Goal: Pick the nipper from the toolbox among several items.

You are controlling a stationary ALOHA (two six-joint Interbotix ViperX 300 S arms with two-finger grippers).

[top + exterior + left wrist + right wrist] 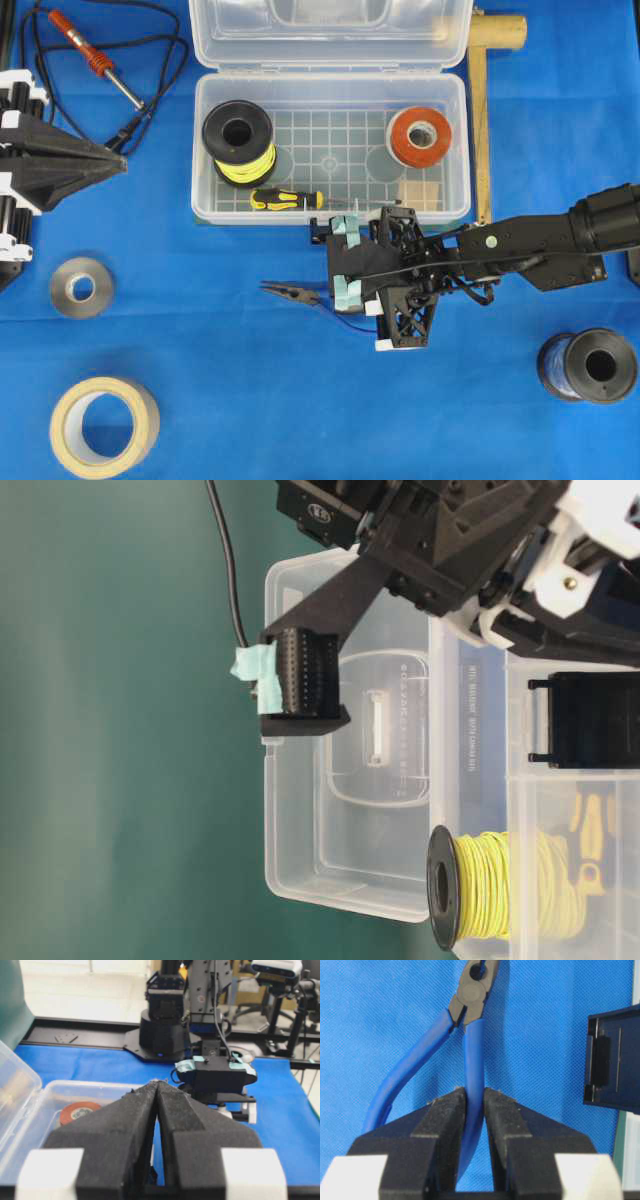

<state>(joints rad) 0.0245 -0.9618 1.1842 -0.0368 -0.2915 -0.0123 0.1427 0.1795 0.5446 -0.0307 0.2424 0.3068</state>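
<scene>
While the right gripper (474, 1110) has its jaws clamped on one blue handle of the nipper (470, 1035), the tool's dark tip points away from them, seemingly resting on the blue counter (250, 400) outside the toolbox (330, 205), which lies just behind the jaws. The left gripper (157, 1105), well apart, has its jaws pressed together on nothing
</scene>
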